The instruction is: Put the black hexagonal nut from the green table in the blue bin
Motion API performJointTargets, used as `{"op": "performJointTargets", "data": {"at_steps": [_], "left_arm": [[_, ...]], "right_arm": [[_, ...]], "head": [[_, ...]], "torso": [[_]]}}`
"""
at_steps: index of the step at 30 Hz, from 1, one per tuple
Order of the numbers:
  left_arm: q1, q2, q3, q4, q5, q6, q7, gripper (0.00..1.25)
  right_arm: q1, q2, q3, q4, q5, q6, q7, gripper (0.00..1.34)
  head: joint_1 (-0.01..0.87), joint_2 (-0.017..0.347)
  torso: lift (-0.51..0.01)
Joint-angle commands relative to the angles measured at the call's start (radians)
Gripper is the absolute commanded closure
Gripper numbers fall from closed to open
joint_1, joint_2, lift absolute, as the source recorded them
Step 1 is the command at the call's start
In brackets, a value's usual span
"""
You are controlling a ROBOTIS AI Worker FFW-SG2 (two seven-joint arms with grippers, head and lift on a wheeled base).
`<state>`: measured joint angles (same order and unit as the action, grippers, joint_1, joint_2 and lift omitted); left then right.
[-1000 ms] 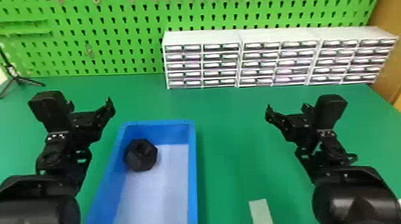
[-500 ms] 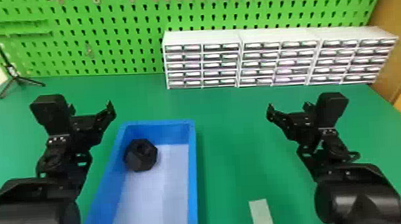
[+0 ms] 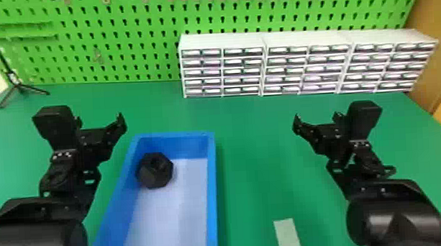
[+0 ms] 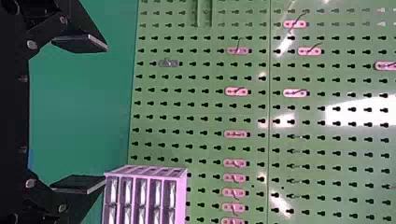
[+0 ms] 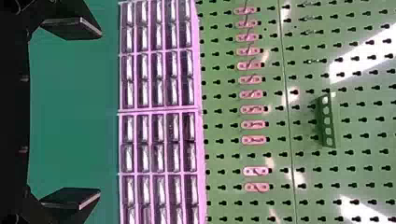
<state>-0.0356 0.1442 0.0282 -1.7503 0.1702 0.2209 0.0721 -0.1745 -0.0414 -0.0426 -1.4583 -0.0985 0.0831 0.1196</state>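
While left gripper (image 4: 105, 114) and right gripper (image 5: 100, 113) have only shifted slightly, both empty with fingers apart, nut (image 3: 154, 170) still lies in bin (image 3: 212, 189), far-left corner, so placement looks done.

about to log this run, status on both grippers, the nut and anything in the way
Both grippers open, empty. Black nut inside blue bin, far left corner. Nothing over the nut.

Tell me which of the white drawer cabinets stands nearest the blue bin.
The leftmost cabinet, beyond the far end of the blue bin; the middle cabinet and the rightmost cabinet stand farther right.
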Motion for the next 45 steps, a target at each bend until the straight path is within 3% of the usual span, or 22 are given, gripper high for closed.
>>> {"op": "performJointTargets", "data": {"at_steps": [1,45], "left_arm": [[0.0,0.0,0.001,0.0,0.0,0.0,0.0,0.27],[-0.003,0.0,-0.001,0.0,-0.002,0.0,0.0,0.27]], "right_arm": [[0.001,0.0,0.003,-0.002,0.0,0.01,0.0,0.11],[-0.003,-0.006,0.004,-0.002,-0.001,0.01,0.0,0.11]], "head": [[0.683,0.028],[0.683,0.028]], "torso": [[-0.096],[-0.096]]}}
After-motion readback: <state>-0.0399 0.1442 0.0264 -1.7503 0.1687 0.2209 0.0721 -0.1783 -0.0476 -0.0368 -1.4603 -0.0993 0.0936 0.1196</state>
